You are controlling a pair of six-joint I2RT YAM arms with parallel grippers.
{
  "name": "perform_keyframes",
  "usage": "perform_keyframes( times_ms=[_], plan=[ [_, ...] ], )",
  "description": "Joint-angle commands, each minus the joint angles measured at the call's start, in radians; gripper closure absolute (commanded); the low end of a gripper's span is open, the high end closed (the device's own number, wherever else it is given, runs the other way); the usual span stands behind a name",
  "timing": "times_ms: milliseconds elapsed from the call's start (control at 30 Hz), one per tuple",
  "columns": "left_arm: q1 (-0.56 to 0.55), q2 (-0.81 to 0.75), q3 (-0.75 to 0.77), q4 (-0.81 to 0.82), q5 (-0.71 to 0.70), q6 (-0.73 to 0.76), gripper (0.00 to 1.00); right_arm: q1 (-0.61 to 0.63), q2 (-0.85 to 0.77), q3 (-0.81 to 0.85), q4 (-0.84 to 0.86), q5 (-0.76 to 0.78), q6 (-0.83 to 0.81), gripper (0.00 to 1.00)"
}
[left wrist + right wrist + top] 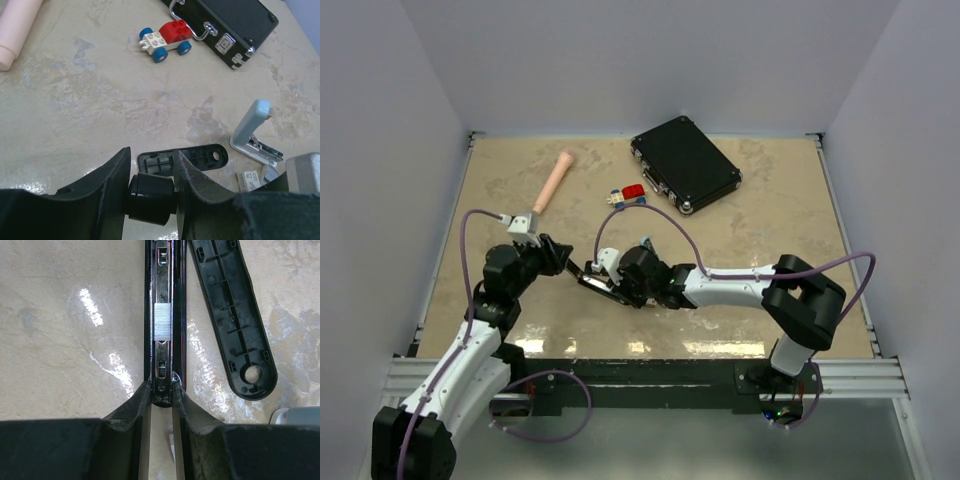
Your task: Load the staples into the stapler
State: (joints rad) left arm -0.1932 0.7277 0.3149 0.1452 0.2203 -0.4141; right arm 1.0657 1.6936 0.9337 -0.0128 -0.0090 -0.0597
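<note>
The black stapler point(592, 280) is held open above the table between my two grippers. In the right wrist view its metal channel point(162, 365) runs straight ahead, and the silvery staples point(162, 322) sit inside it. My right gripper point(161, 387) is shut on the channel's near end, one finger on each side. My left gripper point(152, 160) is shut on a black round part point(152, 197), apparently the stapler's other end. A detached black plastic cover point(232, 315) lies inner side up beside the channel, and it also shows in the left wrist view point(182, 159).
A small white and light-blue stapler-like thing point(252, 132) stands open, with a tiny white box point(248, 180) beside it. Farther back are a toy car point(628, 195), a black case point(685, 163) and a pink cylinder point(553, 183).
</note>
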Motion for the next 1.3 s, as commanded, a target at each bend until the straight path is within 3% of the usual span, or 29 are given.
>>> perform_keyframes(
  times_ms=[0, 400, 633, 800, 1033, 1267],
  plan=[
    [-0.112, -0.056, -0.007, 0.042, 0.149, -0.057, 0.63, 0.005, 0.011, 0.008, 0.231, -0.003, 0.032, 1.0],
    [-0.14, 0.045, -0.037, 0.227, 0.277, -0.216, 0.53, 0.004, 0.054, 0.033, 0.284, -0.008, 0.052, 0.97],
    [-0.158, 0.105, -0.011, 0.267, 0.303, -0.223, 0.53, 0.004, 0.052, 0.05, 0.281, -0.005, 0.093, 0.94],
    [-0.193, 0.139, 0.015, 0.245, 0.301, -0.192, 0.53, 0.004, 0.058, 0.079, 0.275, -0.006, 0.107, 0.93],
    [-0.288, 0.151, 0.069, 0.165, 0.243, -0.132, 0.44, 0.004, 0.047, 0.103, 0.266, -0.017, 0.123, 0.88],
    [-0.305, 0.122, 0.069, 0.142, 0.183, -0.137, 0.4, 0.004, 0.049, 0.093, 0.272, -0.02, 0.143, 0.88]
  ],
)
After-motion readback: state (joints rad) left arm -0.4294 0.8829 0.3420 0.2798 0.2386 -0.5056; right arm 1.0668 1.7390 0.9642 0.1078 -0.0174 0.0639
